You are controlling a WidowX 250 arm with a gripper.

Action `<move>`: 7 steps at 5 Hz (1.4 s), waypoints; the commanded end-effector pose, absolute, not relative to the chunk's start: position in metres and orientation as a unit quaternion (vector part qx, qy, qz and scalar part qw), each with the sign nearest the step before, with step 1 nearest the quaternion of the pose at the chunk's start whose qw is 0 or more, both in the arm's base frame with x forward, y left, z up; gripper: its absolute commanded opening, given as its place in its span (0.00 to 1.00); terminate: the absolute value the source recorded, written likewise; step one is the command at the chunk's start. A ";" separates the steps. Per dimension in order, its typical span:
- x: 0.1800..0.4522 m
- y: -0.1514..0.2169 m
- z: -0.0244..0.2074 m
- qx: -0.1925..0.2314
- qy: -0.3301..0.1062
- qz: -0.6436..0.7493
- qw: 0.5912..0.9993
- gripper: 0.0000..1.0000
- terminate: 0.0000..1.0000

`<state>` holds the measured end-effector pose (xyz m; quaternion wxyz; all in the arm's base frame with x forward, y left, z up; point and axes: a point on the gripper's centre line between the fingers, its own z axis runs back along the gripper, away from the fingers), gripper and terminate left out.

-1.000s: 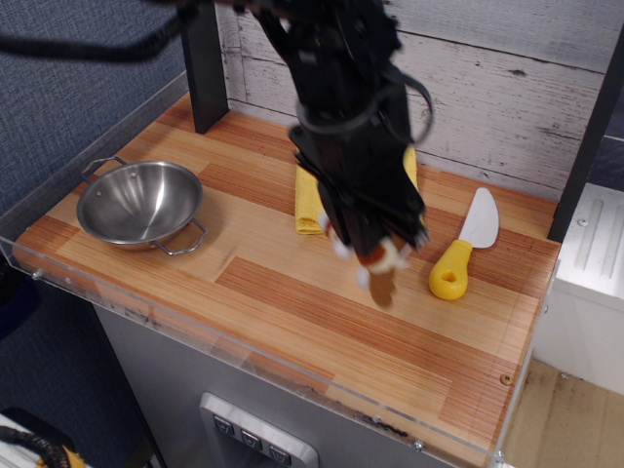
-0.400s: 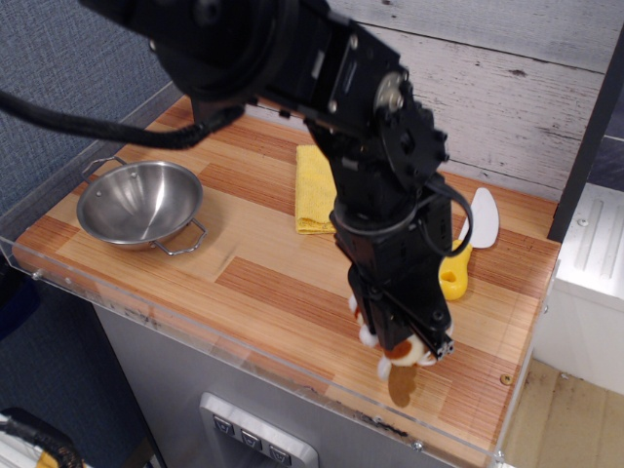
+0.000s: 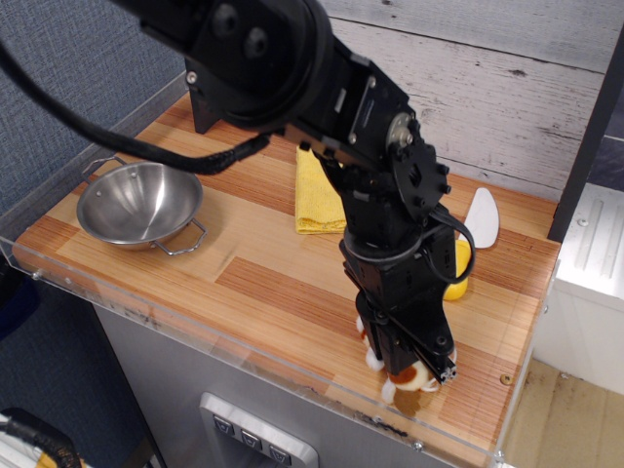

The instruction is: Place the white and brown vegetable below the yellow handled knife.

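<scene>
Near the striped wooden counter's front edge, black pincer clamped on lumpy white and brown vegetable, glossy yellow handled knife behind

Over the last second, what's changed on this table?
The gripper, shut on the vegetable, carried it from beside the knife toward the table's near edge and lower, below the knife's handle. It hasn't let go. Bowl, cloth and knife stayed put.

Vegetable before knife
</scene>
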<state>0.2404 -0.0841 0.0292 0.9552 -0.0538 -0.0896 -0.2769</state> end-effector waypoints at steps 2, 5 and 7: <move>0.236 -0.071 0.044 -0.046 -0.092 -0.256 0.961 1.00 0.00; 0.241 -0.054 0.090 -0.072 -0.122 -0.184 0.973 1.00 0.00; 0.253 -0.049 0.151 -0.054 -0.186 -0.161 0.968 1.00 0.00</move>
